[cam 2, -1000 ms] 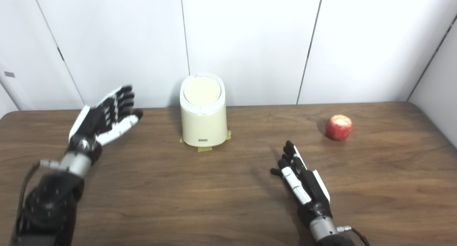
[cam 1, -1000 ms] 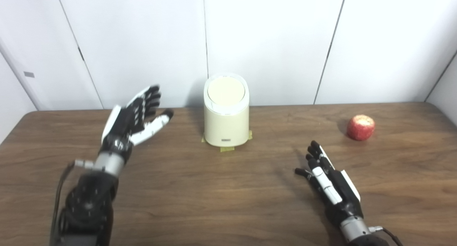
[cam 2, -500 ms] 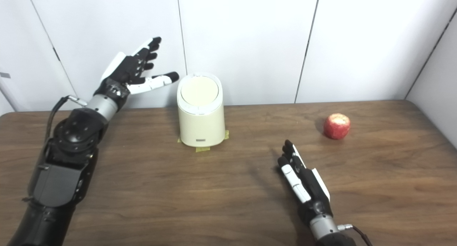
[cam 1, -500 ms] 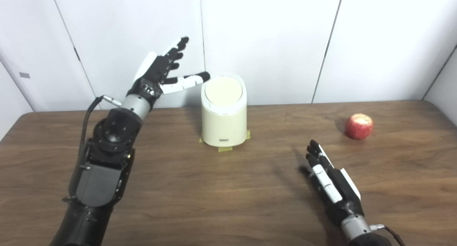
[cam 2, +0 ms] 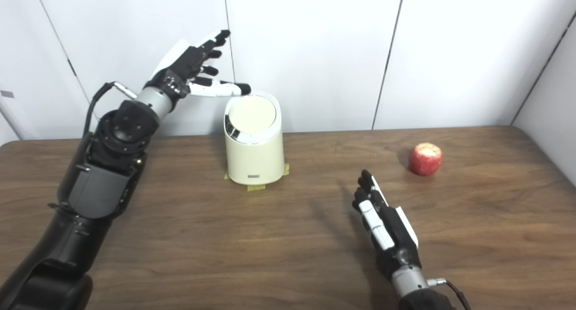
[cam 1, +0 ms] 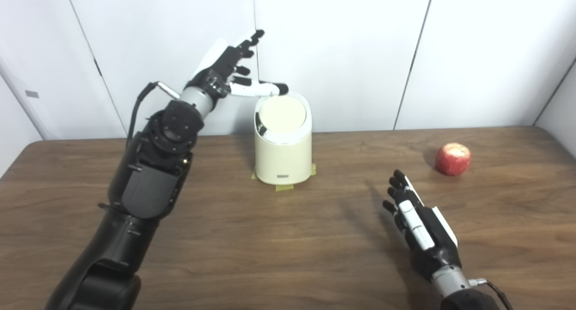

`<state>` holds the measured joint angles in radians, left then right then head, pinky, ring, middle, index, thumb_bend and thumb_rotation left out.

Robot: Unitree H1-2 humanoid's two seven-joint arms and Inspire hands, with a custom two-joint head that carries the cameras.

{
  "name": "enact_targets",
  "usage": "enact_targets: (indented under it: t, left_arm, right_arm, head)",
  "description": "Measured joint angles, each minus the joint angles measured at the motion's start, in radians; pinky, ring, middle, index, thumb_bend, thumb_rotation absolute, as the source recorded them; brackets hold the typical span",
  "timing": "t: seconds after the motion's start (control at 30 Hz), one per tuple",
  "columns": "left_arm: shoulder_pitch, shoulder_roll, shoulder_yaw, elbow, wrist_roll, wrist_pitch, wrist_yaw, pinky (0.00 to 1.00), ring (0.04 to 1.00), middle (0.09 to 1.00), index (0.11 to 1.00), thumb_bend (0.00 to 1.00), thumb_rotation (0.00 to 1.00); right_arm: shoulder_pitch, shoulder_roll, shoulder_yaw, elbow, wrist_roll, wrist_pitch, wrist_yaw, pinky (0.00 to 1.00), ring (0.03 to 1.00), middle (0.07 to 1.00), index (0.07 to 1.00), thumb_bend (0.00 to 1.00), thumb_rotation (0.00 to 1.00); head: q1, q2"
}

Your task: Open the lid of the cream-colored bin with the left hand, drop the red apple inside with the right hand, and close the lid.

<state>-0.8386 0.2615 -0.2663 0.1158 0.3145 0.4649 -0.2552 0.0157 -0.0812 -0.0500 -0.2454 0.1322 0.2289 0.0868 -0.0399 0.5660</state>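
Cream-colored plastic bin (cam 1: 283, 141) stands upright on the brown wooden worktop (cam 1: 270, 238), taped down with yellow strips near the back wall, its round lid (cam 1: 282, 113) still shut, a dark reflection showing along the left rim. Left hand (cam 1: 227, 69) hovers spread and empty at the bin's upper left, thumb reaching to the lid's back edge; I can't tell if it's touching. So we're on step one, opening the lid. Next call, I'd say: press or hook that rear edge so the lid swings up. Right of the bin, well apart, sits the red apple (cam 1: 453, 159). Right hand (cam 1: 420, 224) hovers open and empty in front of it.
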Motion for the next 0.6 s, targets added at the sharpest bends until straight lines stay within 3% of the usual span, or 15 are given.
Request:
enact_targets:
  t: [0.23, 0.5, 0.6]
  left_arm:
    - [-0.014, 0.000, -0.034, 0.074, 0.048, -0.018, -0.001, 0.85, 0.958, 0.961, 0.986, 0.86, 0.20]
    - [-0.038, -0.001, -0.094, 0.132, 0.131, -0.056, -0.001, 0.84, 0.956, 0.960, 0.981, 0.88, 0.16]
    - [-0.050, -0.001, -0.114, 0.158, 0.159, -0.094, -0.001, 0.82, 0.943, 0.960, 0.985, 0.89, 0.14]
  right_arm:
    - [-0.078, -0.012, -0.023, 0.014, 0.024, -0.005, 0.002, 0.95, 1.000, 1.000, 1.000, 0.74, 0.74]
    - [-0.148, -0.031, -0.033, 0.050, 0.038, -0.035, 0.007, 0.96, 1.000, 1.000, 1.000, 0.75, 0.73]
    - [-0.161, -0.037, -0.039, 0.053, 0.040, -0.040, 0.007, 0.96, 1.000, 1.000, 1.000, 0.71, 0.74]
  head:
    - [-0.003, -0.005]
    - [-0.002, -0.005]
    - [-0.002, -0.005]
